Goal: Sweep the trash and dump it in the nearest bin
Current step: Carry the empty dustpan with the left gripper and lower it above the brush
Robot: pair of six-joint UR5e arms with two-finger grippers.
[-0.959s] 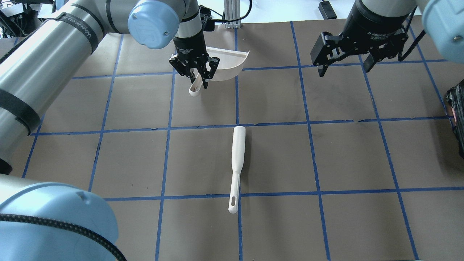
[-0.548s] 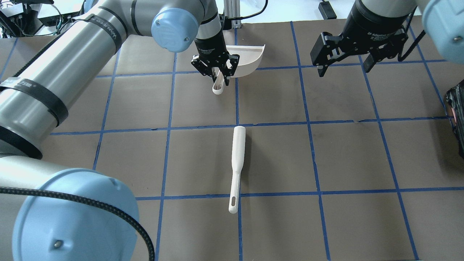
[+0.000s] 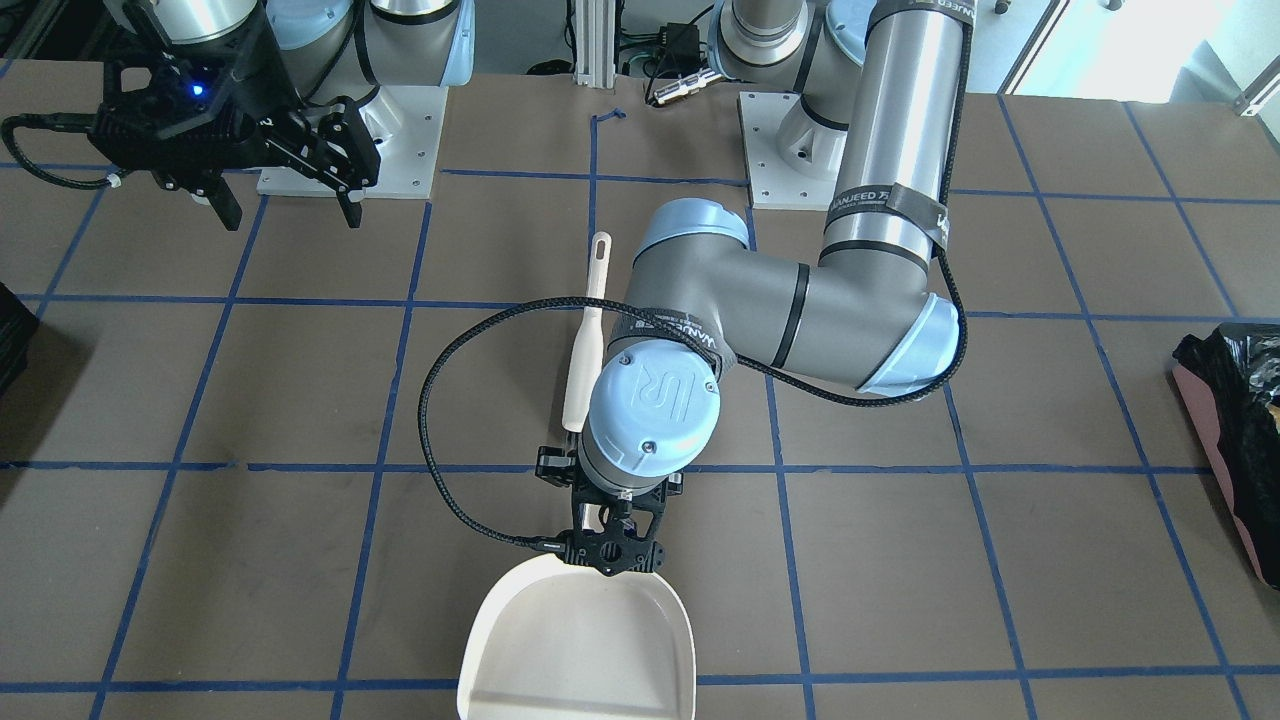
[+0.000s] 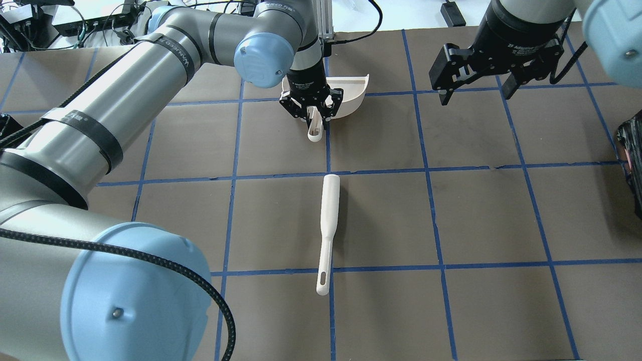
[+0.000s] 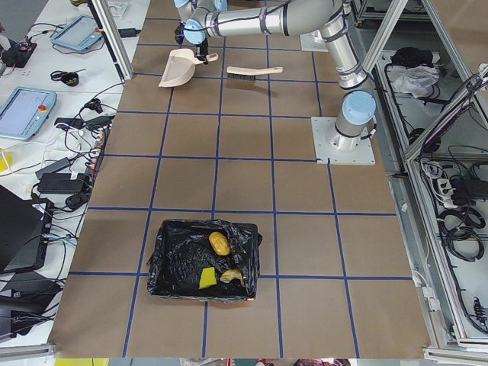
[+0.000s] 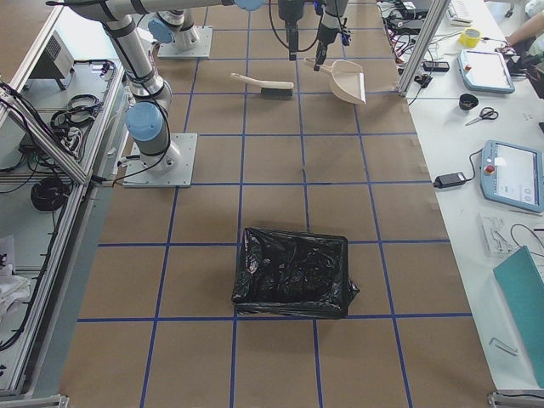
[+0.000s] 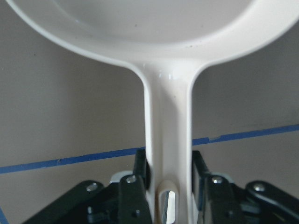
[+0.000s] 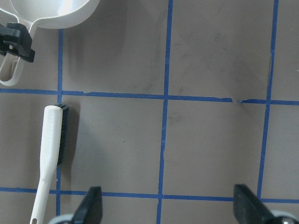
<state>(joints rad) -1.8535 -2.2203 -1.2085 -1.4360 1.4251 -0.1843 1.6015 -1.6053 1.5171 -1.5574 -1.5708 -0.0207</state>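
I log the dustpan (image 4: 351, 93) at the worktop's (image 4: 476, 215) far side, on the centre line. The brush (image 4: 329, 200) lies nearer the robot's base, well apart from it. The trash (image 5: 219, 243) sits inside the bin (image 5: 162, 252) at the robot's left end.

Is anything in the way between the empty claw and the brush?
Nothing visible. Only bare table lies between the right claw and the brush; the dustpan, held by the left claw, sits off to the side.

The left gripper (image 4: 311, 113), clamped on the handle of the dustpan (image 4: 352, 93), carried it to the robot's right and a little nearer to the robot.
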